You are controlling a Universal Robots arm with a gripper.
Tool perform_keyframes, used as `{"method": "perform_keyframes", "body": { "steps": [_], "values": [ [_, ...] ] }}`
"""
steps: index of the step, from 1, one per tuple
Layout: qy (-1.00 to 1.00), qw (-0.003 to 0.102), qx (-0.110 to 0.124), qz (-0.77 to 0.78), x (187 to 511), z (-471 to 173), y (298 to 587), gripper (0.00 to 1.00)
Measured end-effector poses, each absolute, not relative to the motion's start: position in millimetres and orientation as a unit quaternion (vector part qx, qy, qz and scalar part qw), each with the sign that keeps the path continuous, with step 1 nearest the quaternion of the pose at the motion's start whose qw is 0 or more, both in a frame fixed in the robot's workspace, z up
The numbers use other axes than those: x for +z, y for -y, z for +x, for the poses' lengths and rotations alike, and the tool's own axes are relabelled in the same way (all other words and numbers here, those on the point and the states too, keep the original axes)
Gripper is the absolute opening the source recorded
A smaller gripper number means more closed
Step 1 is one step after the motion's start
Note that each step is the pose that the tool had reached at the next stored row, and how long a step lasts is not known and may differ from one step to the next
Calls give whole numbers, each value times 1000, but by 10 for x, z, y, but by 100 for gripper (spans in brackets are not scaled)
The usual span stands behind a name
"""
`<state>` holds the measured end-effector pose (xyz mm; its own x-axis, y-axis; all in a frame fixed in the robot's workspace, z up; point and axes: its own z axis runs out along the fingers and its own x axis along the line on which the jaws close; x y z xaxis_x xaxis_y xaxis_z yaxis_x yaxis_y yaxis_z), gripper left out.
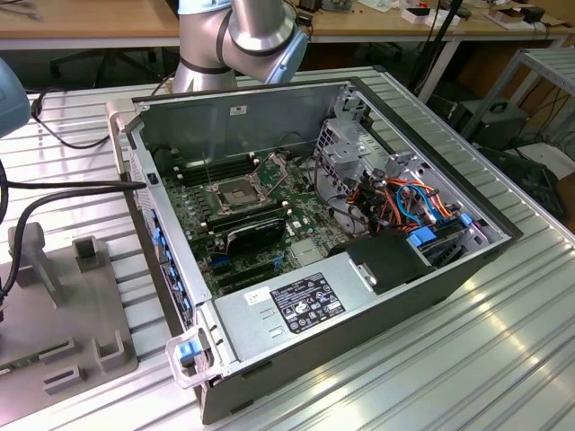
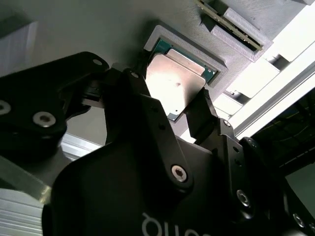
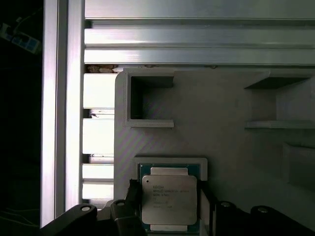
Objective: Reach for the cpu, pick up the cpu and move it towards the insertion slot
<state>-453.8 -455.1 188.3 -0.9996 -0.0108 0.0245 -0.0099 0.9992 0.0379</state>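
Observation:
The cpu (image 3: 170, 201), a small square chip with a dull silver face on a green board, lies in a square recess of a grey holder (image 3: 221, 98). My gripper (image 3: 170, 196) reaches down over it, one black finger against each of two opposite edges of the chip, with no gap showing. In the second wrist view the cpu (image 2: 177, 81) sits between the same fingers of the gripper (image 2: 170, 98). The insertion slot (image 1: 235, 191), a silver-framed socket with a dark centre, is on the motherboard inside the open computer case (image 1: 422, 278).
The grey holder (image 1: 54, 296) rests on a ribbed aluminium table (image 1: 503, 359), at the exterior view's left of the case. Raised blocks and pockets (image 3: 147, 101) stand on the holder near the chip. Cables and a drive cage (image 1: 359, 153) crowd the case beside the socket.

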Motion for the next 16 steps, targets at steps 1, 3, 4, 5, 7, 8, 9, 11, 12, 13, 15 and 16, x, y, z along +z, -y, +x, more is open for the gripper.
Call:
{"method": "perform_keyframes", "body": {
  "steps": [1,3,4,5,7,8,9,11,12,13,15,16],
  "values": [
    [1000,12,-19,5,1882,-4538,4550,58],
    [1000,12,-19,5,1883,-4539,4550,56],
    [1000,12,-19,5,1883,-4538,4551,55],
    [1000,12,-19,5,1883,-4538,4551,55],
    [1000,12,-19,5,1883,-4538,4550,55],
    [1000,12,-19,5,1882,-4538,4550,55],
    [1000,12,-19,5,1882,-4538,4551,55],
    [1000,12,-19,5,1882,-4538,4551,55],
    [1000,12,-19,5,1882,-4538,4551,55],
    [1000,12,-19,5,1883,-4538,4551,55],
    [1000,12,-19,5,1901,-4538,4550,55],
    [1000,12,-19,5,1915,-4538,4550,55]
  ]
}}
